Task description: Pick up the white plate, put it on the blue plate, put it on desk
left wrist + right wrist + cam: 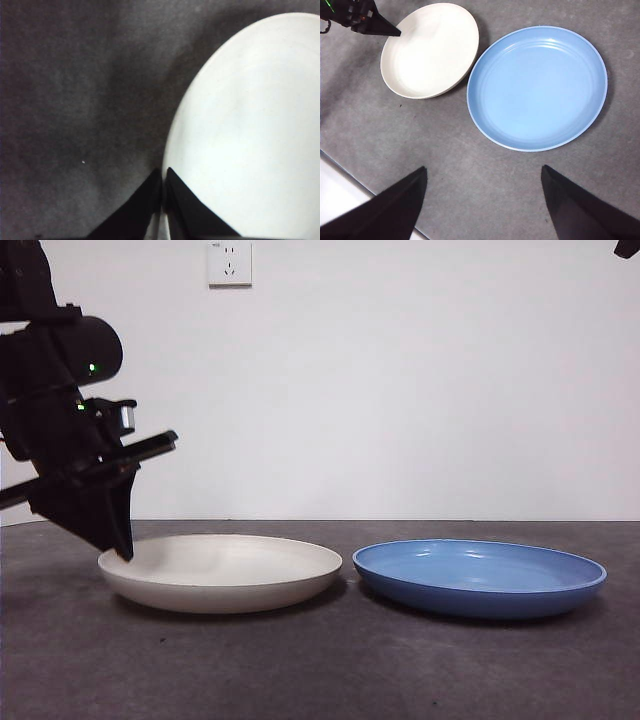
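Note:
The white plate [230, 570] rests on the desk [320, 670] at the left, and the blue plate [480, 575] lies right beside it, a narrow gap between their rims. My left gripper [122, 550] comes down from the left onto the white plate's far-left rim. In the left wrist view the left gripper [163, 180] is shut on that rim, one jaw inside the white plate [250, 140] and one outside. High above, my right gripper [484, 170] hangs open and empty, looking down on the white plate [427, 50], the blue plate [537, 87] and the left gripper [395, 32].
A white wall with a socket [229, 262] stands behind the desk. The desk's edge [335, 185] runs close to the right arm's side. A black tip of the waiting right arm [628, 248] shows at the top right corner.

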You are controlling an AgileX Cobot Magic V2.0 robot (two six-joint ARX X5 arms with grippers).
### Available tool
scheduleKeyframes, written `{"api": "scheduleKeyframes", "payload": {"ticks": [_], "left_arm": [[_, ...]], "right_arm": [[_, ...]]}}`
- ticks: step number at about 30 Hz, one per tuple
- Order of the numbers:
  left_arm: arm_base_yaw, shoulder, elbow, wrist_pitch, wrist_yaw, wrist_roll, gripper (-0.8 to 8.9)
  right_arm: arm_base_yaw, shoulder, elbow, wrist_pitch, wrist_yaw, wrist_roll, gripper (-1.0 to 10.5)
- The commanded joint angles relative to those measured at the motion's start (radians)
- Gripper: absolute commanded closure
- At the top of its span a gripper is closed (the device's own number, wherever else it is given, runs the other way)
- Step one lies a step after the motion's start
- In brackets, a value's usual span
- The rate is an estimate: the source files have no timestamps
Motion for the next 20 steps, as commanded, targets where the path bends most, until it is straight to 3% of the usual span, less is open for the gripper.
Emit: {"api": "scheduleKeyframes", "payload": {"ticks": [1,10,13,20], "left_arm": [[-0.002,-0.057,0.021,0.0,0.0,-0.006,7.99],[-0.011,-0.224,0.028,-0.025,0.018,-0.02,7.99],[-0.028,-0.247,0.029,-0.019,0.067,-0.036,7.99],[-0.124,-0.243,0.031,0.014,0.082,-0.068,7.99]], "right_arm": [[0.003,0.005,0.017,0.009,-0.001,-0.007,5.8],[0.003,0.005,0.017,0.009,-0.002,-0.007,5.8],[0.003,0.005,0.017,0.01,-0.002,-0.007,5.8],[0.003,0.005,0.017,0.01,-0.001,-0.007,5.8]]}}
